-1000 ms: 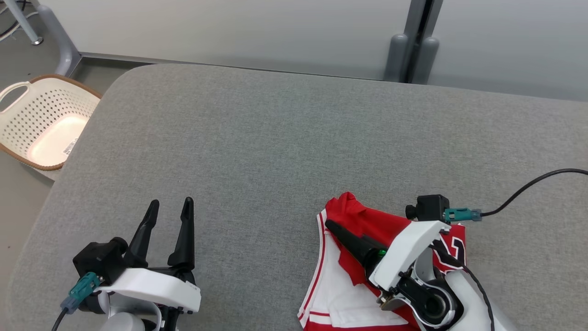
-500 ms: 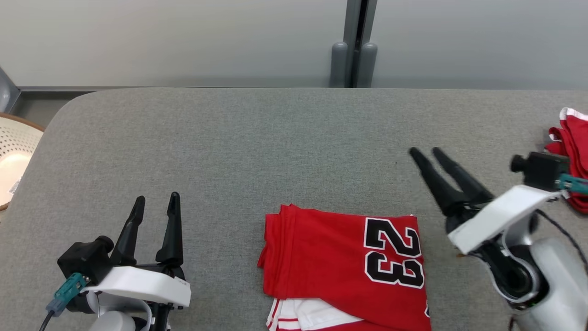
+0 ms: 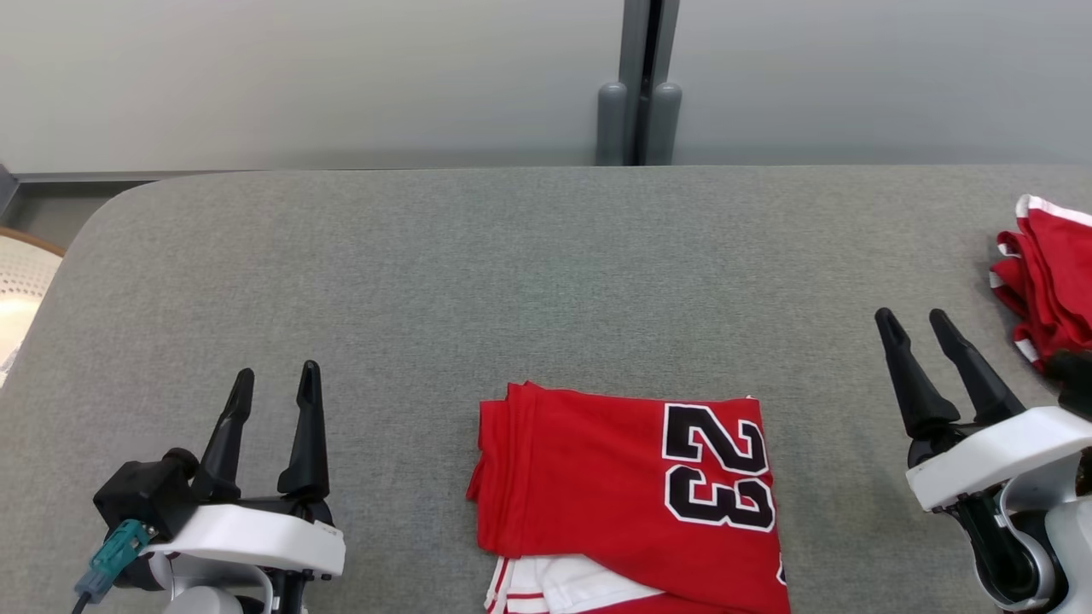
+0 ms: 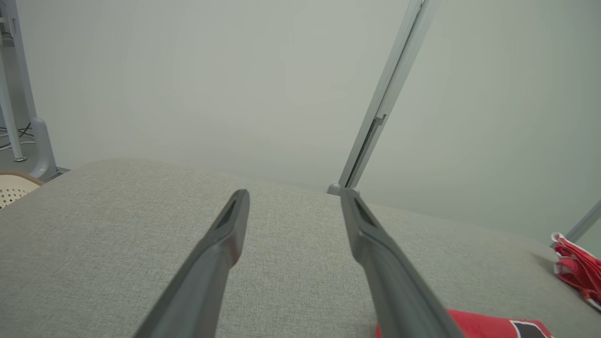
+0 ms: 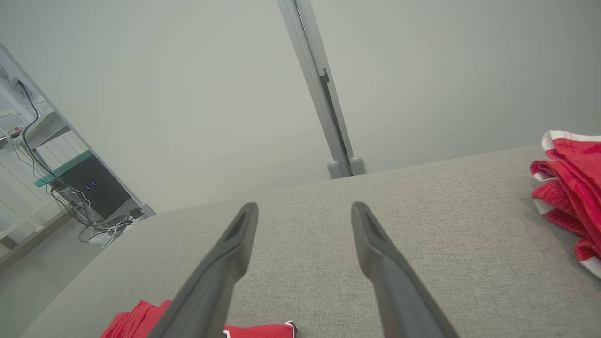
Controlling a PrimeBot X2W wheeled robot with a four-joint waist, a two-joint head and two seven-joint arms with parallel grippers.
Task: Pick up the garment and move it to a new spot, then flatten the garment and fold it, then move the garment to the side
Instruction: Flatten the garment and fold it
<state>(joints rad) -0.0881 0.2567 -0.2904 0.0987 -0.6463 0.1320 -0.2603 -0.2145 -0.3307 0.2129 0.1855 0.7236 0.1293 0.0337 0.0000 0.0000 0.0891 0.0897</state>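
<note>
Garment: The red garment (image 3: 627, 495) with the black 23 on it lies folded in a neat block. It sits at the near edge of the tabletop (image 3: 512, 273), in the middle between my two arms. A bit of white cloth peeks out at its near side.
Left end effector: My left end effector (image 3: 277, 372) sits low on the left, well apart from the garment. Its fingers are spread and there is nothing in it.
Right end effector: My right end effector (image 3: 910, 315) is on the right, near the garment but not touching it. Its fingers are spread too, and it is empty.
Red pile: A red pile (image 3: 1045, 273) of cloth lies at the far right of the tabletop.
Basket: The rim of a pale basket (image 3: 21, 290) shows past the left edge.
Done so far: I think the moving, flattening and folding are finished, because the garment looks flat and tidy.
Left to do: I think the garment has yet to go to the side. No end effector is on it yet.
</note>
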